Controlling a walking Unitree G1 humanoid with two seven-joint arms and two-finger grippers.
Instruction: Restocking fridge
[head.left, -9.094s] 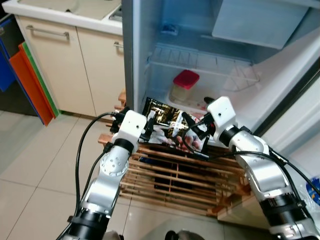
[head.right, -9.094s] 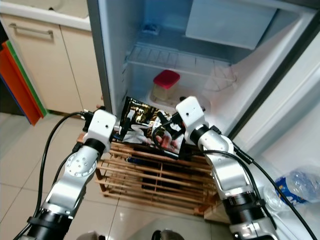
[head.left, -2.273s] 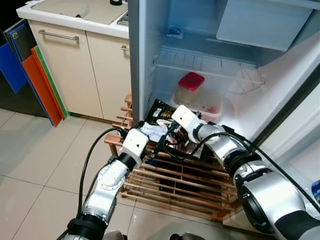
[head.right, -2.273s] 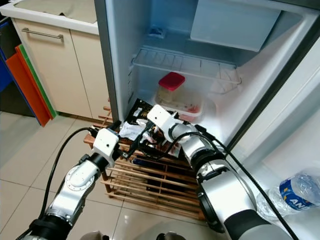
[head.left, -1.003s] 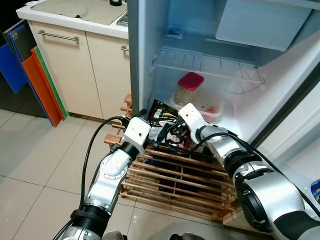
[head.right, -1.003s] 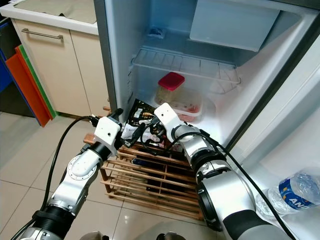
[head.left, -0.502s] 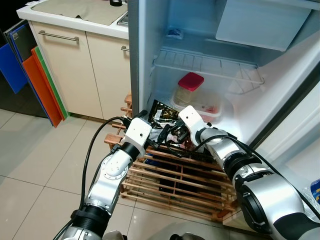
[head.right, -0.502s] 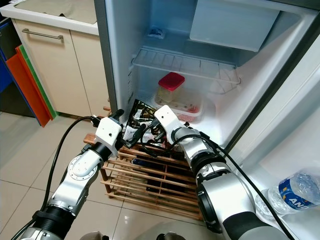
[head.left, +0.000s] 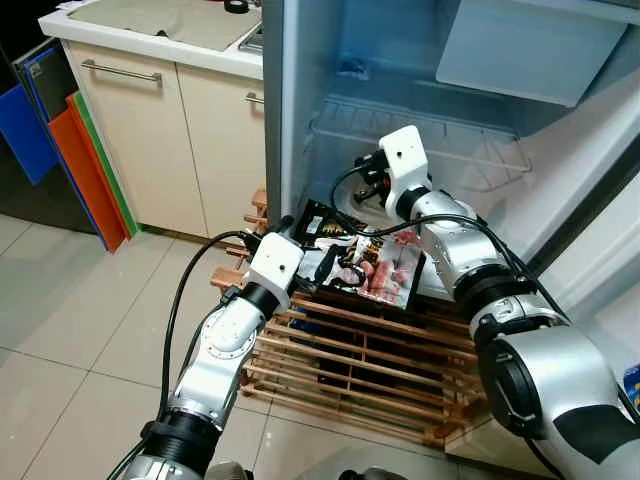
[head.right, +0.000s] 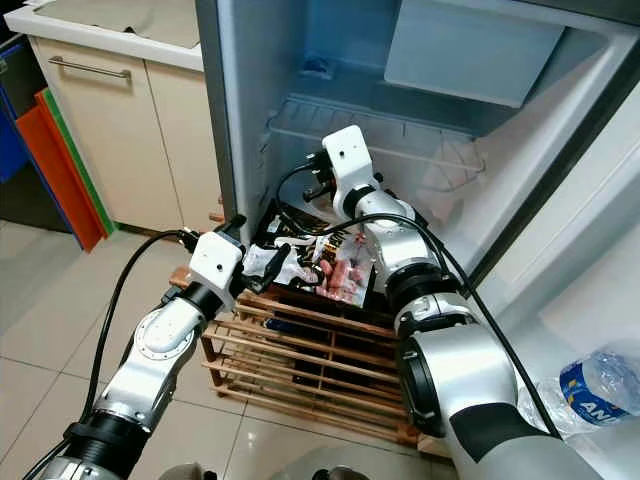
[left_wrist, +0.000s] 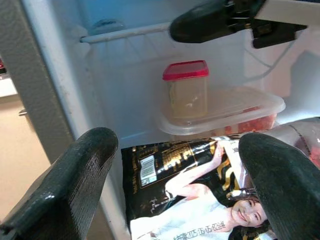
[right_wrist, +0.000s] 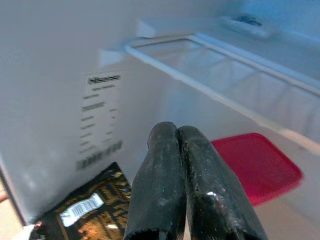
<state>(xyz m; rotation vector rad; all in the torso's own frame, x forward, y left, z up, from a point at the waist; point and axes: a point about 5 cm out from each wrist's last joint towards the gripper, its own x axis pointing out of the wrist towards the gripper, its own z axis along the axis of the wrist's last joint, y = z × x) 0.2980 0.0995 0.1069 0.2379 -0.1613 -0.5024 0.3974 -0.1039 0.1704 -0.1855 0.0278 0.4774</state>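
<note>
Black snack packet (head.left: 362, 262) lying at open fridge (head.left: 560, 150) threshold, over wooden rack (head.left: 360, 350), just in front of clear tray (left_wrist: 225, 112) and red-lidded container (left_wrist: 187, 90).

Left gripper (left_wrist: 180, 165) spread wide, fingers either side of packet's near edge, nothing pinched.

Right gripper (right_wrist: 182, 185) raised under wire shelf (right_wrist: 225, 95), fingers pressed together, empty.

Best approach, by judgement: push packet flat and straight inward beside tray; avoid nudging container; keep cables clear of rack slats.

Two silver arms on show, glossy rounded shells with black joint bands near the shoulders. White boxy wrist housings top each one. Black cables loop from them. The left pincer (left_wrist: 175, 185) and right pincer (right_wrist: 172, 185) carry thick, matte black, scuffed fingers.
</note>
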